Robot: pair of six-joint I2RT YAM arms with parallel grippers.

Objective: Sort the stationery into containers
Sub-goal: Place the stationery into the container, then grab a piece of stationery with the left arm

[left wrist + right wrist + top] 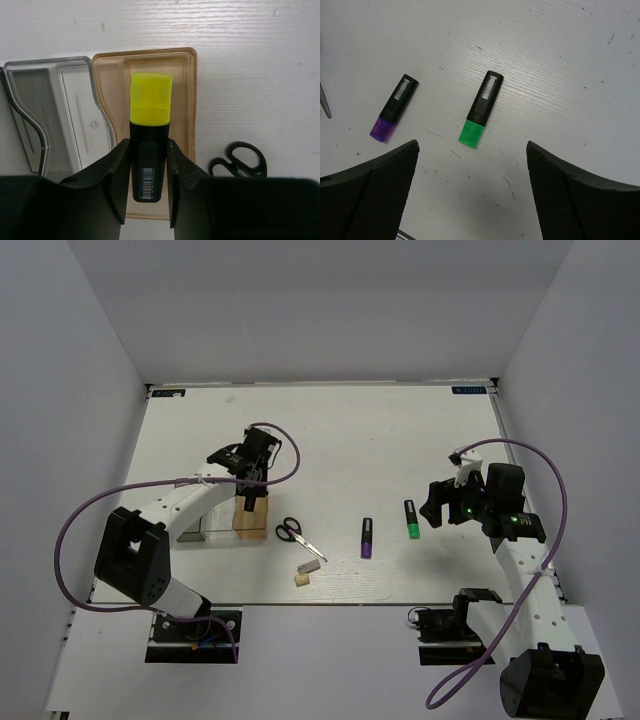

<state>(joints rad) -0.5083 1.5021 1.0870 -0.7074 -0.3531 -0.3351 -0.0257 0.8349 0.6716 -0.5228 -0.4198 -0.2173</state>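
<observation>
grey tray (27, 100): far left, long side against clear tray; looks partly overlapped by it, wrist view too murky to be sure.
clear tray (75, 115): between grey tray and amber tray, touching both, nothing in it.
amber tray (186, 100): rightmost of the 3 trays, on white table (400, 440), left-centre; under the left arm's tool in top view.
left gripper (148, 167): fingers clamped on yellow highlighter, one each side of its black body.
yellow highlighter (151, 100): held in left gripper, yellow cap tilted up toward wrist cam, directly over amber tray's inside, roughly parallel to tray's long sides.
scissors (299, 536): flat on table just right of amber tray, black handles toward tray, blades pointing right & toward the arms.
blocks (304, 573): 2 small ones, grey + beige, close together, near-side of scissors tips.
purple highlighter (394, 107): lying on table centre, purple end toward the arms, well apart from scissors.
green highlighter (481, 109): on table beside purple highlighter, to its right, not touching; green end toward the arms.
right gripper (472, 167): fingers spread wide, holding nothing, above table with green highlighter between & ahead of them.
</observation>
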